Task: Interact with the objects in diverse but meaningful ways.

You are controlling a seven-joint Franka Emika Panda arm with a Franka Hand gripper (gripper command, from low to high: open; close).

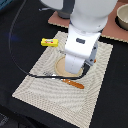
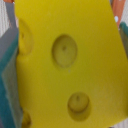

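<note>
Cheese wedge point(image 2: 70, 65) right up close in the wrist view, yellow with round holes, filling nearly all of it. Not to be seen in the exterior view, so most likely tucked under the big white arm point(image 1: 82, 40), over the round wooden disc point(image 1: 62, 67) on the woven mat point(image 1: 95, 100) on the worktop. Pincer mostly hidden there by the arm too, but it is part open, gripping the cheese. A teal strip point(image 2: 9, 75) at each side edge of the cheese, maybe the finger pads. Looks like a light, hard toy, smooth and a bit slippery, not likely to break. Best to pinch across the two flat faces, away from the holes and the thin tip. Also on the mat: yellow block point(image 1: 49, 42) with a red label, and an orange-handled tool point(image 1: 75, 83) near the disc.
</note>
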